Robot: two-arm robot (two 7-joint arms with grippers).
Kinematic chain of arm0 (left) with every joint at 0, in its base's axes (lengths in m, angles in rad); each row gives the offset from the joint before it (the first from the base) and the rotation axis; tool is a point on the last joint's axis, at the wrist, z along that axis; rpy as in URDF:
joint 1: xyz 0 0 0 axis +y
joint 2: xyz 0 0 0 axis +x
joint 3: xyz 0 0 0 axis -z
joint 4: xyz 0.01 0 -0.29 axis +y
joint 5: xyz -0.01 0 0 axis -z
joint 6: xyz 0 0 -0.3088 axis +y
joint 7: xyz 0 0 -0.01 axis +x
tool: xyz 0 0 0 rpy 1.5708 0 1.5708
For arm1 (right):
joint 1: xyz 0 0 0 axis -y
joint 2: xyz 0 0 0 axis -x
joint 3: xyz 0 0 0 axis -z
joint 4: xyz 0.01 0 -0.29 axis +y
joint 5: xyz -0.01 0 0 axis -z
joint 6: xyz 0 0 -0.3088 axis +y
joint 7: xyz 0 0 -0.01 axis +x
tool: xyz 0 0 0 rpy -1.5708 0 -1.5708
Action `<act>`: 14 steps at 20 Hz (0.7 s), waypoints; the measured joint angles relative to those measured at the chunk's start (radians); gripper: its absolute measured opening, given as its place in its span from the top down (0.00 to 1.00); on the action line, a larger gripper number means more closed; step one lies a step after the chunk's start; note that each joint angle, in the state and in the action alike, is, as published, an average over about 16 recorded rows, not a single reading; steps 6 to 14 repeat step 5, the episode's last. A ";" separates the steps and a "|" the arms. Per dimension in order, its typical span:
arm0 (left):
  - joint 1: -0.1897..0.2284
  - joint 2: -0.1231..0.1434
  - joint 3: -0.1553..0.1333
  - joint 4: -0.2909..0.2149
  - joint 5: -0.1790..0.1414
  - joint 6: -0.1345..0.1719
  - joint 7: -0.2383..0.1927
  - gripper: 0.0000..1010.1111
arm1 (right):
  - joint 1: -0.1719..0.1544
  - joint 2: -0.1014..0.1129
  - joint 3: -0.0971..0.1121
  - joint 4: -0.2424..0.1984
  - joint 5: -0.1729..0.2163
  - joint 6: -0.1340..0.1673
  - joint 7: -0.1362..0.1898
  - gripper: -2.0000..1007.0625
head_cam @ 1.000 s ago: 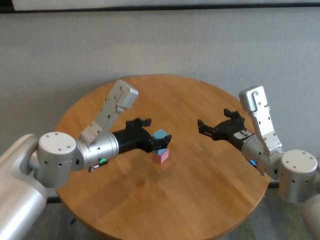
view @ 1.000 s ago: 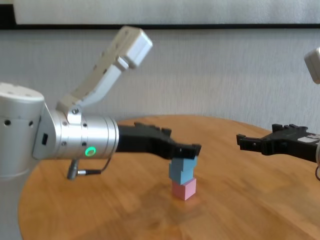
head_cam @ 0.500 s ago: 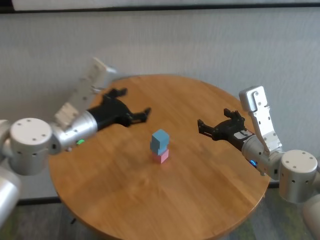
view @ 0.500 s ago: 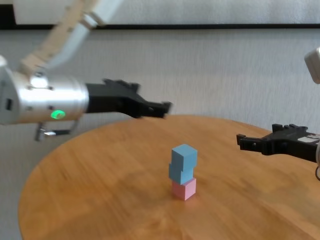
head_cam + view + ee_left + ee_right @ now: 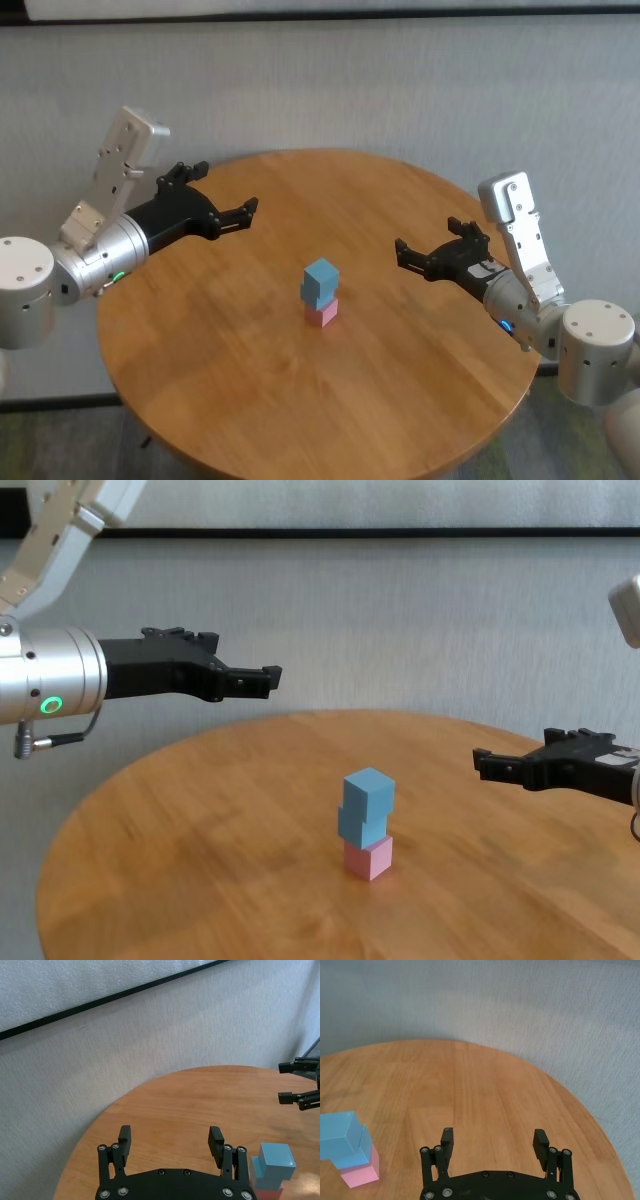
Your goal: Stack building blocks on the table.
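Note:
The three building blocks stand as one stack near the middle of the round wooden table (image 5: 250, 400): a pale pink cube (image 5: 322, 313) at the bottom, a light blue cube (image 5: 311, 291) on it, and a second light blue cube (image 5: 322, 273) on top, set a little askew. The stack also shows in the chest view (image 5: 366, 821), the left wrist view (image 5: 271, 1167) and the right wrist view (image 5: 347, 1146). My left gripper (image 5: 245, 213) is open and empty, above the table's left part, well clear of the stack. My right gripper (image 5: 402, 253) is open and empty, right of the stack.
A grey wall stands behind the table. The table's edge curves close behind my left gripper in the left wrist view (image 5: 125, 1105).
My left gripper let go of the top blue cube, opened, and drew back up and to the left, away from the stack. The right arm has not moved.

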 joint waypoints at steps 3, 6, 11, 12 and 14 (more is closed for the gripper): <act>-0.002 0.002 -0.004 0.009 -0.002 -0.008 -0.002 0.01 | 0.000 0.000 0.000 0.000 0.000 0.000 0.000 0.00; -0.002 0.001 -0.004 0.009 -0.002 -0.007 -0.002 0.01 | 0.000 0.000 0.000 0.000 0.000 0.000 0.000 0.00; -0.002 0.001 -0.004 0.009 -0.002 -0.007 -0.002 0.01 | 0.000 0.000 0.000 0.000 0.000 0.000 0.000 0.00; -0.002 0.001 -0.004 0.009 -0.002 -0.007 -0.002 0.01 | 0.000 0.000 0.000 0.000 0.000 0.000 0.000 0.00; -0.002 0.001 -0.004 0.009 -0.002 -0.007 -0.002 0.01 | 0.000 0.000 0.000 0.000 0.000 0.000 0.000 0.00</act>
